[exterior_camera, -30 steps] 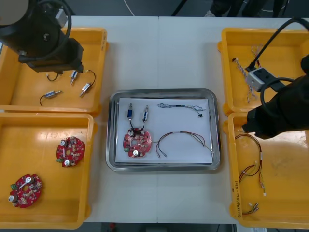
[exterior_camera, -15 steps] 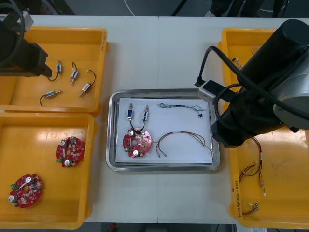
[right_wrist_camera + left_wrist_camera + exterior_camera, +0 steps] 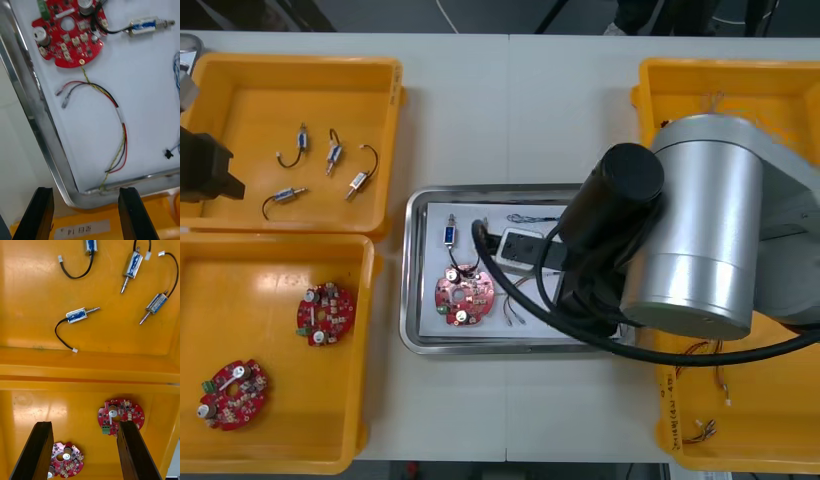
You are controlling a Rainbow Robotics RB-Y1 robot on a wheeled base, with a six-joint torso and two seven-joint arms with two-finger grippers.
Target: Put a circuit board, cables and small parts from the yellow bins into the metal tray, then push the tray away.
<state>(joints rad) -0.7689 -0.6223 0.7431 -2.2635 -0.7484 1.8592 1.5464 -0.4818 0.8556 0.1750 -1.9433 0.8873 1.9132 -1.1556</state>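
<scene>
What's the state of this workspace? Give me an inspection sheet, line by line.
Surface: light table, yellow bins at both sides.
Job's things: metal tray holds a red circuit board and two small metal parts; left bins hold four small metal parts and two boards.
Clutter: nothing seen.
Tools: right tool open above the tray's corner; left tool open above the left bins.
Cables: red and yellow cable and blue and white cable lie in the tray.
Surroundings: dark floor beyond the table's far edge.

Red circuit board (image 3: pixel 464 294) in metal tray (image 3: pixel 409 300)
</scene>
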